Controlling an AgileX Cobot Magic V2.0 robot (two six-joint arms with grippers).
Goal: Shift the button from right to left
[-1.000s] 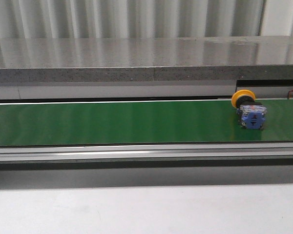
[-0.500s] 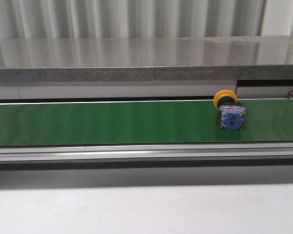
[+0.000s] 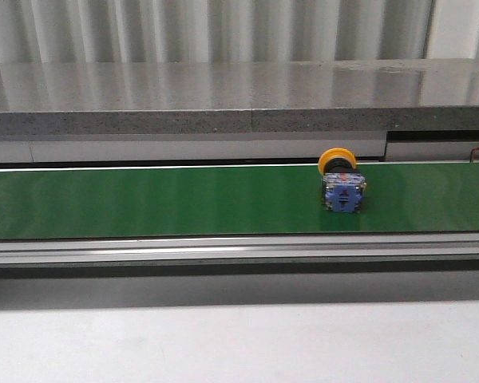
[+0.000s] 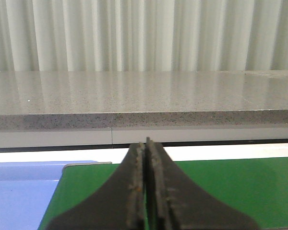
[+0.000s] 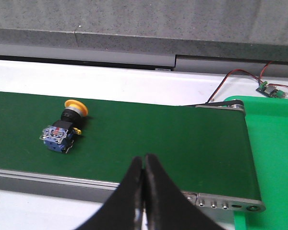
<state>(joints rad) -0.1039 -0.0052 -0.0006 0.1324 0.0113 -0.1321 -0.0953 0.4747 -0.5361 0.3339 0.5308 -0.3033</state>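
Your button (image 3: 342,182) lies on its side on the green conveyor belt (image 3: 144,199), right of centre in the front view, w/ the yellow cap toward the far edge and the blue-grey contact block facing the camera. Nothing is touching it.

In the right wrist view you see the same button (image 5: 65,127) well apart from the right gripper (image 5: 144,184); it sits off to the side and further out on the belt (image 5: 173,143), not between the fingers (image 5: 133,191). Those fingers are pressed together, tips meeting, w/ nothing held. Near the belt's end roller there's a small circuit board (image 5: 270,89) w/ red and black wires (image 5: 230,79) running to it.

Left gripper (image 4: 145,182): fingers closed flat against each other, holding nothing, hanging over the belt (image 4: 230,191) close to where it meets a blue surface (image 4: 24,191). No button shows in that view, so you can't place it vs. the left fingers there.

A grey speckled ledge (image 3: 223,100) runs behind the belt.
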